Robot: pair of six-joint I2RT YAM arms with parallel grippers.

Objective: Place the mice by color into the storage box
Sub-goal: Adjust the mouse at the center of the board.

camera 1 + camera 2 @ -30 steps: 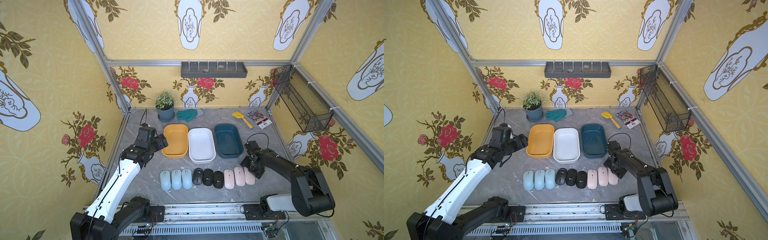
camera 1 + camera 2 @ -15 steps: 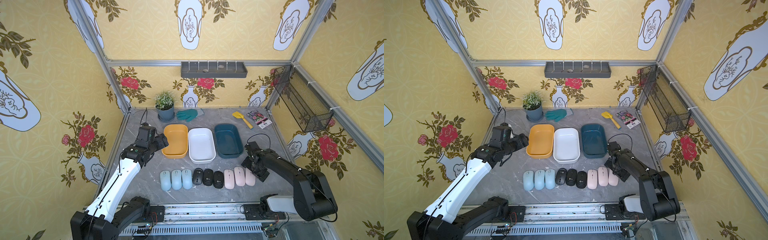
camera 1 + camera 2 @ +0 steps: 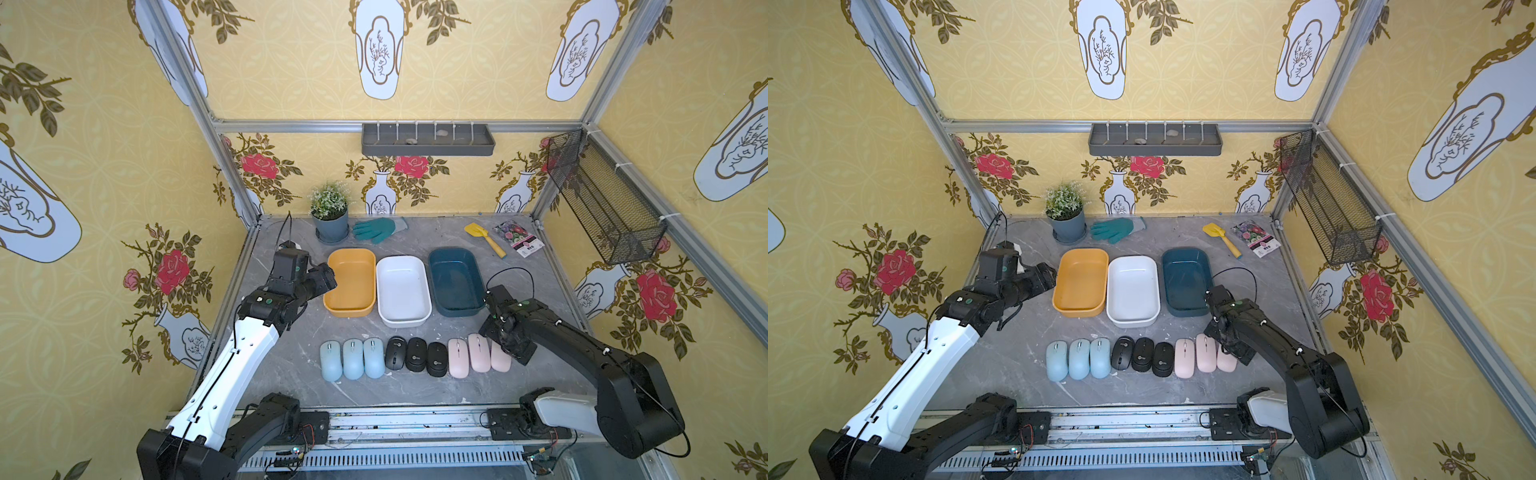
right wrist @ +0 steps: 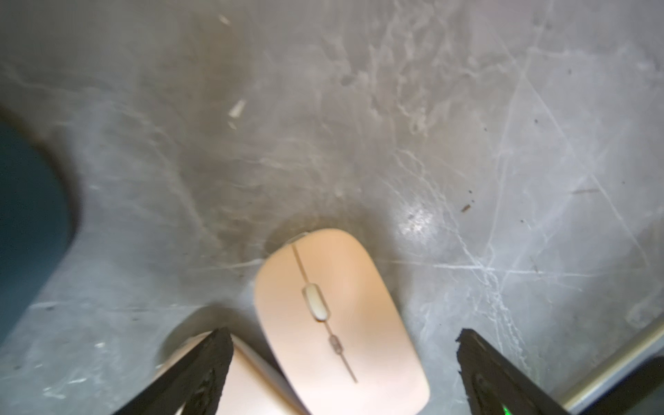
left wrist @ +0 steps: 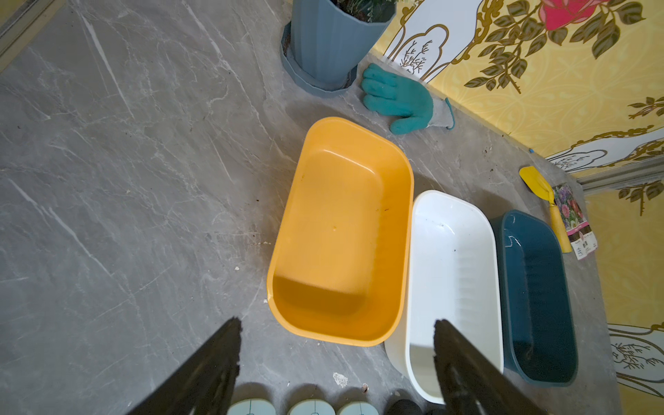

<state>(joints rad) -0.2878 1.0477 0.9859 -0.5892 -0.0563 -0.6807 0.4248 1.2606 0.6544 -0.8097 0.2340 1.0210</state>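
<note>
Right end effector (image 4: 345, 336) spread wide, straddling rightmost pink mouse (image 4: 334, 287), no grip. Left end effector (image 5: 337, 323) parted, empty.

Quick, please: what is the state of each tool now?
Left tool: open, holding nothing.
Right tool: open over a pink mouse, not gripping it.

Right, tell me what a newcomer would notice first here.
A row of nine oval computer mice lies along the grey table's front: three pale blue, three black, three pale pink. Behind it sit three empty plastic tubs, orange, white, dark teal. The right gripper hangs open over the outermost pink mouse.
</note>
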